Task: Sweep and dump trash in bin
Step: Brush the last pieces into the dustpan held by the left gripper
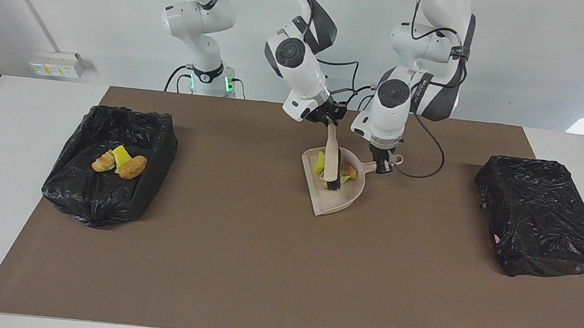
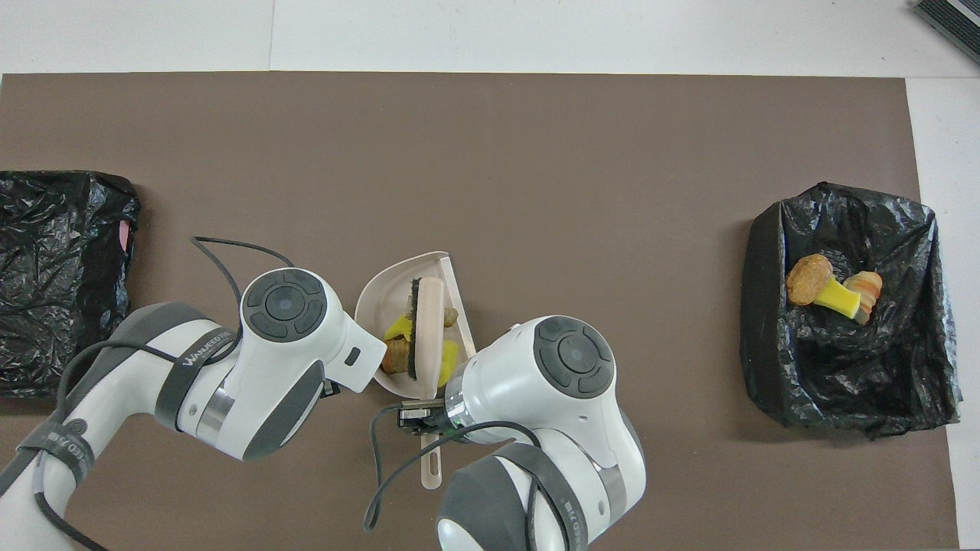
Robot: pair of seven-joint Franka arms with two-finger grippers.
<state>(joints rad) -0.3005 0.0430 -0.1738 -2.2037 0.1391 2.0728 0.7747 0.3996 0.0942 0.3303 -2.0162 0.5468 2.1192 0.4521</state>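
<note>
Right fingers [image 1: 329, 123] gripping brush [image 1: 332, 157], trash [image 1: 320, 163] below (in dustpan [image 1: 338, 200])

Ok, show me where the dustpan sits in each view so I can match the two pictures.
Facing view: the dustpan lies near the middle of the brown mat, just below both grippers.
Overhead view: the dustpan sits low at centre, between the two arms' wrists.
Shared landmark: the brush standing in the pan.
</note>
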